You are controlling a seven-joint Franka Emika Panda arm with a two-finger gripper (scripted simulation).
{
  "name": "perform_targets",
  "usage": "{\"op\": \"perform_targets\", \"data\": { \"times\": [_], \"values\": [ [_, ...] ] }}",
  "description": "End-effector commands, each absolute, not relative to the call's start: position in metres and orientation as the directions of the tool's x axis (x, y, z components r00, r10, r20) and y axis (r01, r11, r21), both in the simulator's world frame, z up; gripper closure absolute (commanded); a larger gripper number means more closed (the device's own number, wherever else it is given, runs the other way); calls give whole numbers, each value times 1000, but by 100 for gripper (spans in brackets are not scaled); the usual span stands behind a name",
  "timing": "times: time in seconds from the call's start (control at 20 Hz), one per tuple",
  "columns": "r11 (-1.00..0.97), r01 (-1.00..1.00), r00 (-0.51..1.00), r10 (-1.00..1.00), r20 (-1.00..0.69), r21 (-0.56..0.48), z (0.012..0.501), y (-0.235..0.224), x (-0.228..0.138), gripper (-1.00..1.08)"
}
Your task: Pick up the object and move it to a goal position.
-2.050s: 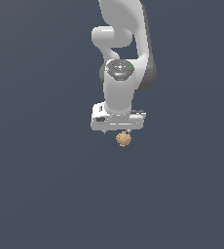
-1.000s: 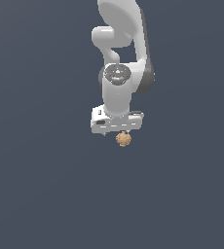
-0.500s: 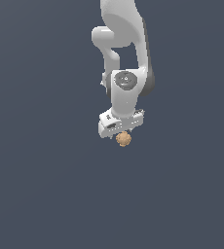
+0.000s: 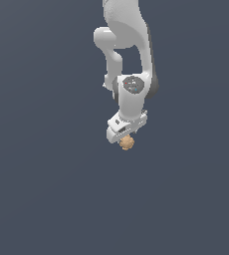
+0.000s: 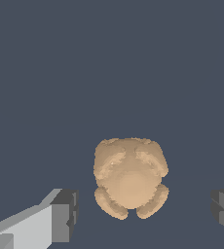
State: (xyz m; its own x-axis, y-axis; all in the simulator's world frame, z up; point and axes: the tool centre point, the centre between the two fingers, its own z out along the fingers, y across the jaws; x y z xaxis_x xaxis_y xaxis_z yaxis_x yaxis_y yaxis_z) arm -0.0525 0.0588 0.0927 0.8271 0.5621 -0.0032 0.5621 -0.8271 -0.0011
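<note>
The object is a small lumpy tan-brown lump lying on the flat dark grey surface. In the exterior view it shows just under the white hand of my arm. My gripper hangs right over it, pointing down and turned at an angle. In the wrist view the object lies between the two dark fingertips. There is a clear gap on each side of it. My gripper is open and its pads do not touch the object.
The plain dark grey surface spreads all around. The white arm rises from the hand to the top edge of the exterior view. Nothing else shows.
The hand has turned about its vertical axis and now stands at an angle. The wrist has shifted slightly to the exterior view's right. The object has not moved.
</note>
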Motion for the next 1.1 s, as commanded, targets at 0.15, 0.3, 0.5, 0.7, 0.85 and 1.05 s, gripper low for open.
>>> {"op": "perform_targets", "data": {
  "times": [0.15, 0.3, 0.5, 0.7, 0.85, 1.05],
  "values": [
    [-807, 590, 807, 590, 0, 0, 89, 62, -56, -92],
    [-811, 586, 811, 586, -1, 0, 89, 61, -55, -92],
    [-810, 586, 810, 586, -1, 0, 78, 61, -56, -92],
    [-808, 589, 808, 589, 0, 0, 58, 62, -57, -92],
    [-807, 590, 807, 590, 0, 0, 46, 62, -57, -92],
    [-807, 591, 807, 591, 0, 0, 40, 62, -56, -92]
  ]
}}
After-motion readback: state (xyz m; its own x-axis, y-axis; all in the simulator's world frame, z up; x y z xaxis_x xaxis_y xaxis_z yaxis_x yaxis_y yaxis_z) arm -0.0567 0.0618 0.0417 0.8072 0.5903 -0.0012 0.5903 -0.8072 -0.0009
